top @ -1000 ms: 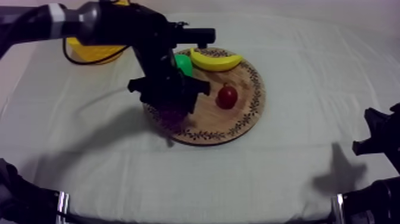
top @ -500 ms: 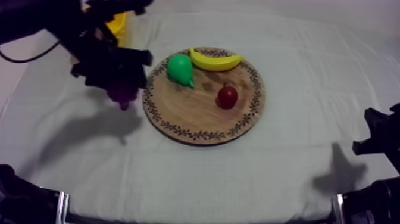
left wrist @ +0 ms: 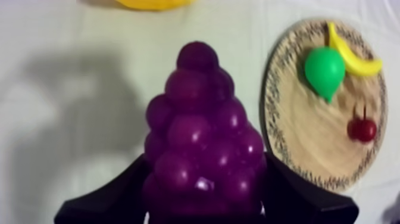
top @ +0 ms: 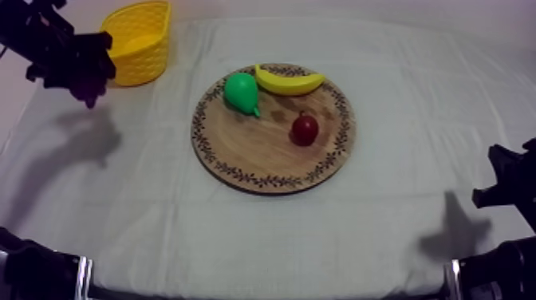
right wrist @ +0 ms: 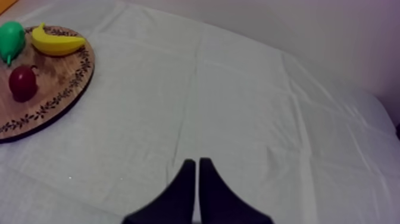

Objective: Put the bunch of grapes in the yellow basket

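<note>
While my left gripper (top: 76, 68) clamps the bunch of grapes (left wrist: 202, 149) beside the yellow basket (top: 142, 48) (wooden board (top: 263, 159) well apart) — my right gripper (right wrist: 196, 179) sits closed.

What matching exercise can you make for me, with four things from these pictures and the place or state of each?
Things:
1 bunch of grapes
2 pear
3 yellow basket
4 right gripper

Places or states:
a shut on nothing
b on the wooden board
c held in the left gripper
d on the cloth, apart from the board

Pairs: 1-c, 2-b, 3-d, 4-a.
</note>
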`<state>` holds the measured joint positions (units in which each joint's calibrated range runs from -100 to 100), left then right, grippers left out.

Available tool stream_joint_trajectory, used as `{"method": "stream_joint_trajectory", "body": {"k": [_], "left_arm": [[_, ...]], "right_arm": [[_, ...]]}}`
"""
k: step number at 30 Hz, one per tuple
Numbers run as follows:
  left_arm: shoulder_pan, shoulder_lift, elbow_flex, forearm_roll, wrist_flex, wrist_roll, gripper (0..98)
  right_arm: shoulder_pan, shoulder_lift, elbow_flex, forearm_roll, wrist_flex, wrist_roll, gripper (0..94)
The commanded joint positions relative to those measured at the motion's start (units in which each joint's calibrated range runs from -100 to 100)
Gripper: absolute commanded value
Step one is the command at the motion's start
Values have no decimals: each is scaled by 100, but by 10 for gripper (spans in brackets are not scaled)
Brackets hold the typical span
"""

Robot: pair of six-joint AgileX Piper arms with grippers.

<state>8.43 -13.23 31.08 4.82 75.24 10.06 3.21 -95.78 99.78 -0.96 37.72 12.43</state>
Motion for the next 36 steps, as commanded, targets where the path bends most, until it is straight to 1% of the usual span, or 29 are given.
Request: {"method": "stream_joint_trajectory", "body": {"k": [1, 6, 11, 21, 28, 36], "left_arm": [[-175, 95, -561, -13, 94, 0, 576], [-368, 641, -1569, -40, 254, 26, 578], [-489, 1402, -2399, -40, 192, 37, 579], [-500, 3112, -4121, -28, 127, 24, 581], [-524, 4258, -5431, -71, 345, 24, 582], [-547, 4790, -5964, -88, 276, 34, 607]], "right_arm": [[1, 2, -1, 0, 3, 0, 3], [1, 2, -1, 0, 3, 0, 3], [1, 2, -1, 0, 3, 0, 3], [1, 2, -1, 0, 3, 0, 3], [1, 2, -1, 0, 3, 0, 3], [1, 2, -1, 0, 3, 0, 3]]}}
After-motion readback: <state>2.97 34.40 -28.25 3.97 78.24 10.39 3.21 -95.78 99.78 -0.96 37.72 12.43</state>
